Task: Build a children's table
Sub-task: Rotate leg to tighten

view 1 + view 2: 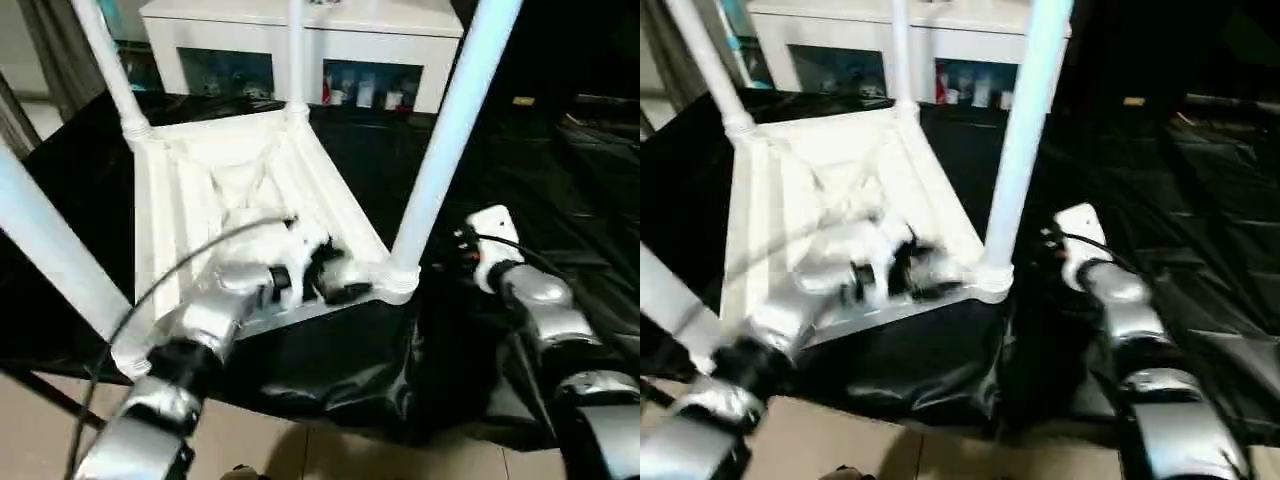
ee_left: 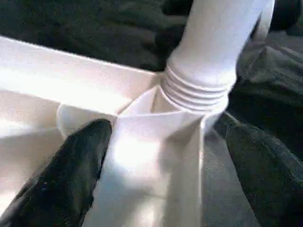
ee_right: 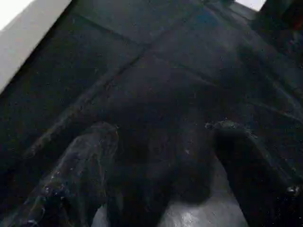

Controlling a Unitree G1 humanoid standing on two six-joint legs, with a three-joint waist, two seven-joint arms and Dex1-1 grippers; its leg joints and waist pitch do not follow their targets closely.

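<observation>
White plastic, the top lies upside down on the black-draped counter, ribbed underside up, in front of the cabinet. Four legs stand up from its corner sockets: the near right leg, the near left leg, the far left leg and the far middle leg. So the build looks nearly complete; what is probably left is checking the seating and turning it over.

The left pincer sits on the top's near rim, just beside the near right leg's socket, its two black fingers spread wide either side of a rib and clamping nothing. The right pincer hangs over the black cloth, to the right of that leg and apart from it, its fingers also spread with nothing between them.

The piece is likely light, stiff and hollow, but smooth and slippery. The tapered legs would slide in a grip; the rim or a rib near a socket gives a firmer hold.
</observation>
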